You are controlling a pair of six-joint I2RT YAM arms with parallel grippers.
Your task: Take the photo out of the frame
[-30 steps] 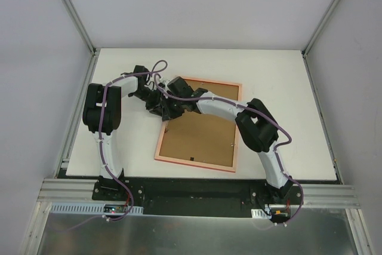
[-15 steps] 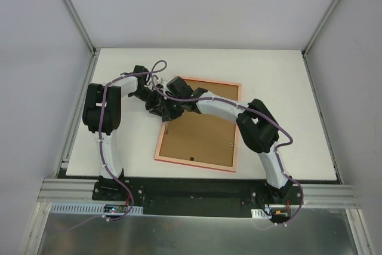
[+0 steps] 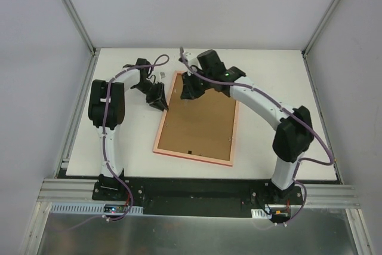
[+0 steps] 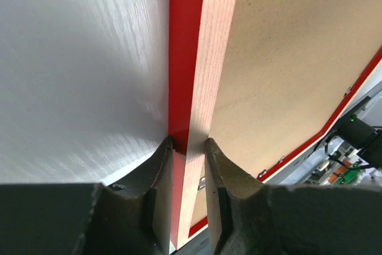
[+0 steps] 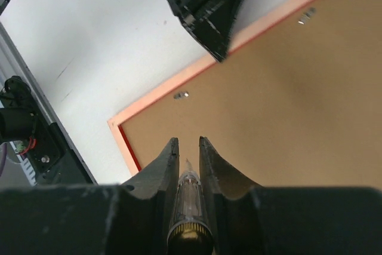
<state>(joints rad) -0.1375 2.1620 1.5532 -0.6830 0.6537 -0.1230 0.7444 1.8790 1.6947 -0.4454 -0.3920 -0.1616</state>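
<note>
The frame [image 3: 161, 125] lies back-up on the white table, pale pink rim around the brown backing board [image 3: 200, 126]. The photo is hidden under the board. My left gripper [image 3: 159, 97] is shut on the frame's left rim; in the left wrist view its jaws [image 4: 190, 147] clamp the red and pale-wood edge [image 4: 200, 58]. My right gripper [image 3: 190, 88] hovers over the board's far left corner, shut on a thin clear-bodied pointed tool [image 5: 190, 192] whose tip points at the board [image 5: 286, 106]. Small metal clips [image 5: 181, 95] sit along the rim [image 5: 156, 95].
The left gripper [image 5: 209, 4] is close to the left of the right gripper. White enclosure walls stand on the left, right and far sides. A metal rail [image 3: 197, 195] with the arm bases runs along the near edge. Bare table [image 3: 274, 76] lies right of the frame.
My right arm has pulled back from across the frame's far half, its gripper still near the far left corner. The left gripper has shifted back, and the frame has turned slightly with it.
</note>
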